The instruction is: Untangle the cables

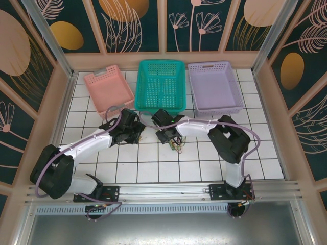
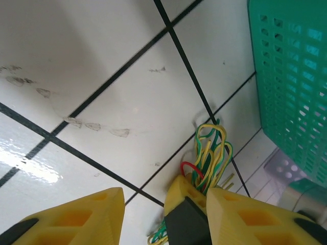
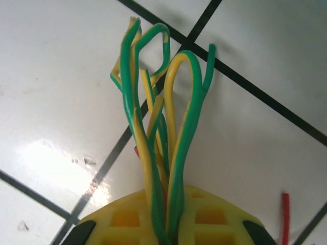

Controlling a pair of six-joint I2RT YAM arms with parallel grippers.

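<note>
Cables point(image 3: 171, 168) in downward-angled right pincer point(image 3: 166, 209)

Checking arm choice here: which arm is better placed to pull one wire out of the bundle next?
Left, probably. The right gripper is shut on the green-yellow cables, anchoring them; the left gripper is open beside the bundle, free to pick a strand.

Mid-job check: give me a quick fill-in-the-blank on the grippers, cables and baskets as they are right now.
1. The right gripper is shut on a bundle of green-and-___ cables.
2. The left gripper has its jaws ___.
3. The teal basket sits between the pink basket and the ___ one.
4. The lone cable on the tile beside the bundle is ___.

Missing words: yellow; open; lilac; red.
</note>
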